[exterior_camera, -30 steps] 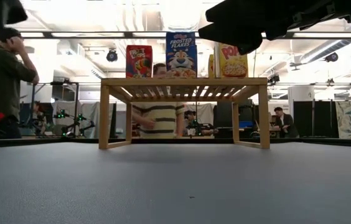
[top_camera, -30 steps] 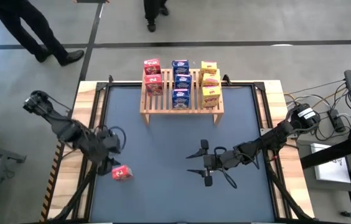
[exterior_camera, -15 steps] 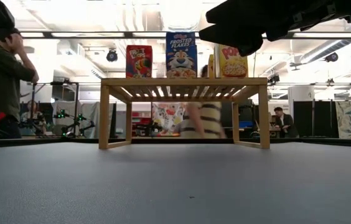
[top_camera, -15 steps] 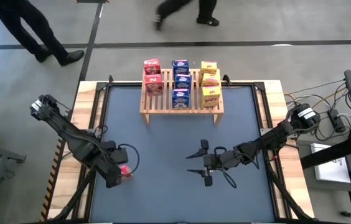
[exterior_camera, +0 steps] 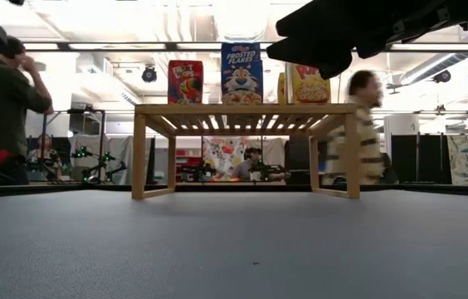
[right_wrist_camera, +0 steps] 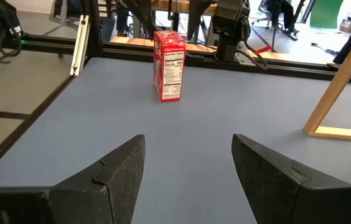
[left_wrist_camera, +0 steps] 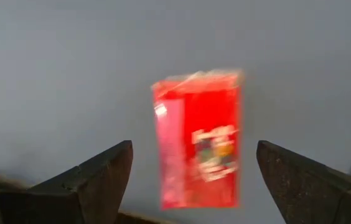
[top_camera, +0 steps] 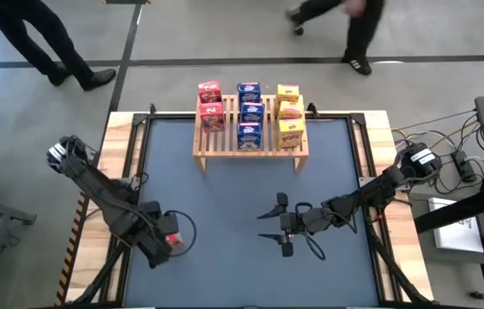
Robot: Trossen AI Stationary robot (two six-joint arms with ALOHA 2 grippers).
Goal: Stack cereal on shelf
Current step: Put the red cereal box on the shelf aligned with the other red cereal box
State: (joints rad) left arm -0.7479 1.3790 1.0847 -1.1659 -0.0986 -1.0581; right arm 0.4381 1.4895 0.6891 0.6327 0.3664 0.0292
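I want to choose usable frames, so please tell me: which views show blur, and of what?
Left wrist view: the red cereal box is smeared by motion between the open fingers of the left gripper. Low view: the walking person behind the shelf is blurred. High view: a passing person is streaked. Right wrist view: sharp.

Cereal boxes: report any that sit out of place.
One red cereal box stands upright on the grey mat, away from the wooden rack where the others sit. The left gripper is above it, fingers open either side.
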